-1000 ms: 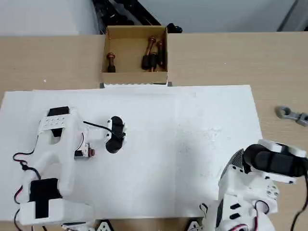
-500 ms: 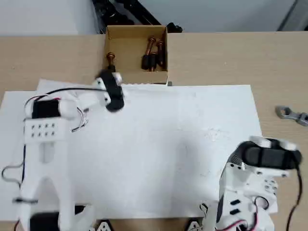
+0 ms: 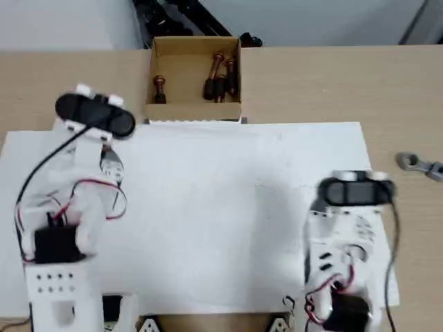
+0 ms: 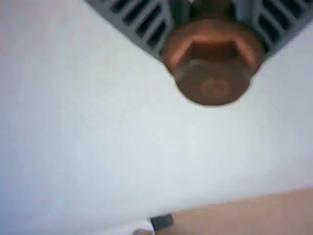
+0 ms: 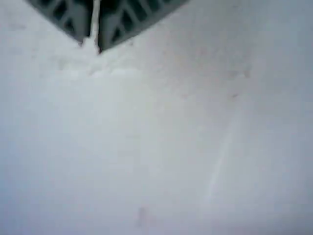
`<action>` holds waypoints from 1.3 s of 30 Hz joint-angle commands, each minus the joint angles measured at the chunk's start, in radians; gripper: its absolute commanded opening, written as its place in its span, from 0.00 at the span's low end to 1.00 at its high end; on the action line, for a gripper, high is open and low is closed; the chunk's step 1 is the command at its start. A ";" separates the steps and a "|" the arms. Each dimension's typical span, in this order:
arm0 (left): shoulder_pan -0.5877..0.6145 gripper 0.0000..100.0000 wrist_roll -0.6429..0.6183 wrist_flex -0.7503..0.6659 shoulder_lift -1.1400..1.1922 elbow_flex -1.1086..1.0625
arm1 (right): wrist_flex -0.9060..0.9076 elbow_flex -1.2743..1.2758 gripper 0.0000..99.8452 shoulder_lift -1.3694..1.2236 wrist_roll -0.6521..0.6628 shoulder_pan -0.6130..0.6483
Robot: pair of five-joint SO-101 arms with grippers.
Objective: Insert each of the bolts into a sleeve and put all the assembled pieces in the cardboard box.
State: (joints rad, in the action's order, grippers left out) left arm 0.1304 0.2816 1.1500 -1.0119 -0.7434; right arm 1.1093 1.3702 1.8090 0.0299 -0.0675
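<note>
My left gripper (image 4: 211,27) is shut on a copper bolt (image 4: 212,68), whose hex head faces the camera between the grey fingers (image 4: 139,27), above the white sheet. In the high view the left arm (image 3: 93,114) stands at the sheet's far left corner, to the left of the cardboard box (image 3: 194,111). Inside the box lie three bolt-and-sleeve pieces (image 3: 220,77) side by side and one more (image 3: 160,88) apart from them. My right gripper (image 5: 95,41) is shut with nothing in it, just over the sheet. The right arm (image 3: 356,190) stands on the sheet's right side.
The white sheet (image 3: 235,221) covers most of the wooden table (image 3: 311,83). A small metal wrench (image 3: 419,164) lies on the wood past the sheet's right edge. Dark gear (image 3: 173,17) sits behind the box.
The left arm swung from mid-sheet up toward the box, then left to the sheet's far corner. The right arm rose from the near right corner and came farther onto the sheet.
</note>
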 commanded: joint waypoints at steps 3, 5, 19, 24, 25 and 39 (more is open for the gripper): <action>0.002 0.00 -0.018 -0.069 -0.181 -0.071 | -0.140 0.172 0.00 0.007 -0.017 0.033; 0.003 0.00 -0.018 -0.101 -0.245 -0.110 | -0.209 0.255 0.00 0.007 -0.017 0.030; 0.144 0.00 -0.199 -0.110 -0.445 -0.295 | -0.157 0.310 0.00 0.005 -0.117 0.016; 0.147 0.00 -0.199 -0.112 -0.448 -0.295 | -0.157 0.310 0.00 0.005 -0.115 0.016; 0.147 0.00 -0.199 -0.112 -0.448 -0.295 | -0.157 0.310 0.00 0.005 -0.115 0.016; 0.149 0.00 -0.347 -0.276 -0.442 -0.400 | -0.157 0.310 0.00 0.005 -0.115 0.016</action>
State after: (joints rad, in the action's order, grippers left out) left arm 0.2731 -0.0100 0.9198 -1.4461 -1.1822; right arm 0.9467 1.6694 1.8059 -0.0760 -0.0414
